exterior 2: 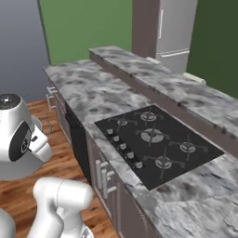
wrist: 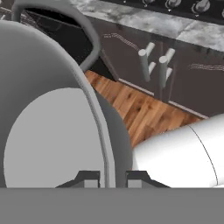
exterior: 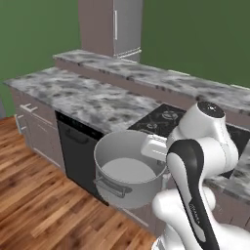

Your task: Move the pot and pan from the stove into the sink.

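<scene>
Out past the counter's front edge, over the wood floor (exterior: 44, 195), the pot (exterior: 128, 171) hangs level, gripper (wrist: 113, 177) jaws clamped on its rim. Stove (exterior 2: 158, 142) bare. Judgement: keep it level, carry slowly, clear the counter edge toward the sink.

My own arm (exterior: 195, 190) covers the right side of the pot (exterior: 128, 171) in the left base view, so I cannot see my fingers on its rim there. The stove (exterior: 166, 119) is half hidden behind my arm. In the hand view the pot's wall runs off the left and top edges, and the cabinet handles (wrist: 153, 65) stand clearly apart below the stove knobs (wrist: 186, 5).
</scene>
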Tool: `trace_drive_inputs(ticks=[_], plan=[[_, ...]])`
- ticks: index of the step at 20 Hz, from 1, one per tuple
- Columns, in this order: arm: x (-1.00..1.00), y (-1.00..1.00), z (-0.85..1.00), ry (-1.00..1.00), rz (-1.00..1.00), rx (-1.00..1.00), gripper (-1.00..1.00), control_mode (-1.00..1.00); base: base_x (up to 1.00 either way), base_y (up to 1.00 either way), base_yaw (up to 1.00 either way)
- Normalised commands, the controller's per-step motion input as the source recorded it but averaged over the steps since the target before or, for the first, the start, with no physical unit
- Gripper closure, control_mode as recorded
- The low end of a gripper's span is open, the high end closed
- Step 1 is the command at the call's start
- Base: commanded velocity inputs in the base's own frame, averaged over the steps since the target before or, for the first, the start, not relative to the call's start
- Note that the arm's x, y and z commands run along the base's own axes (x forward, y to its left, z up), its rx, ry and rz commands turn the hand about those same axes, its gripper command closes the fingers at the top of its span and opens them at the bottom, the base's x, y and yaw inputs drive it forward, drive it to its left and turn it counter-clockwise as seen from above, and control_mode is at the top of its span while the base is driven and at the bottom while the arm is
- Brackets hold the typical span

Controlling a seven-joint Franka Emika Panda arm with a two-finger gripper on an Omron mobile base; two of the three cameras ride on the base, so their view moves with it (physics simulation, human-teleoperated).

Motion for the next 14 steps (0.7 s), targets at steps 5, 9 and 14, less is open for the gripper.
trace_drive_inputs(ticks=[5,9,14], plan=[[0.0,0.0,0.0,0.0,0.0,0.0,1.0,1.0,0.0,0.0,0.46],[0.0,0.0,0.0,0.0,0.0,0.0,1.0,1.0,0.0,0.0,0.48],[0.0,0.0,0.0,0.0,0.0,0.0,1.0,1.0,0.0,0.0,0.48]])
